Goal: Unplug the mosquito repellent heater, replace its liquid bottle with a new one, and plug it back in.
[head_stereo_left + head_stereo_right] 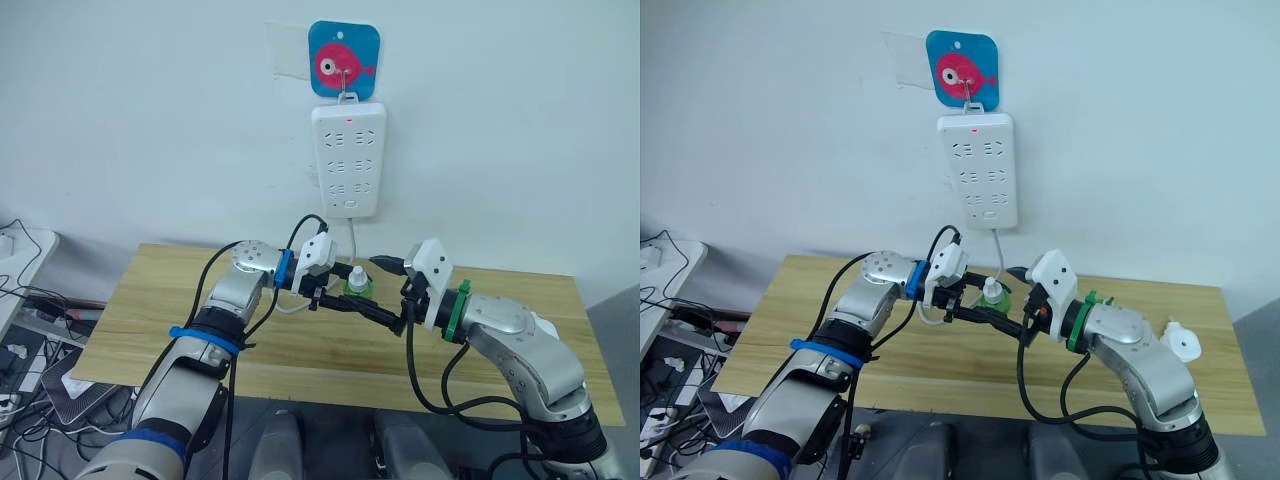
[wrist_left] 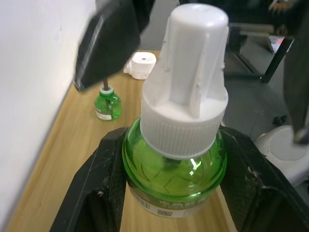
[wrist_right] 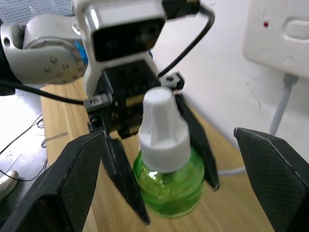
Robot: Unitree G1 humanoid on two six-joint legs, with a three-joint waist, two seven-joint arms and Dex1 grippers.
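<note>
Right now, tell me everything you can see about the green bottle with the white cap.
The capped bottle is a small squat bottle of clear green plastic with green liquid inside and a label low on its body. A tall white ribbed cap sits on its neck. It stands upright, held above the wooden table near the wall, with the left gripper shut on its body, one black finger on each side. The right gripper is open around it, its fingers apart from the bottle.

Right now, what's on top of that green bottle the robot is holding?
A white ribbed cap sits on the new one, which the left gripper clamps by its body. Whatever lies under the cap is covered.
</note>
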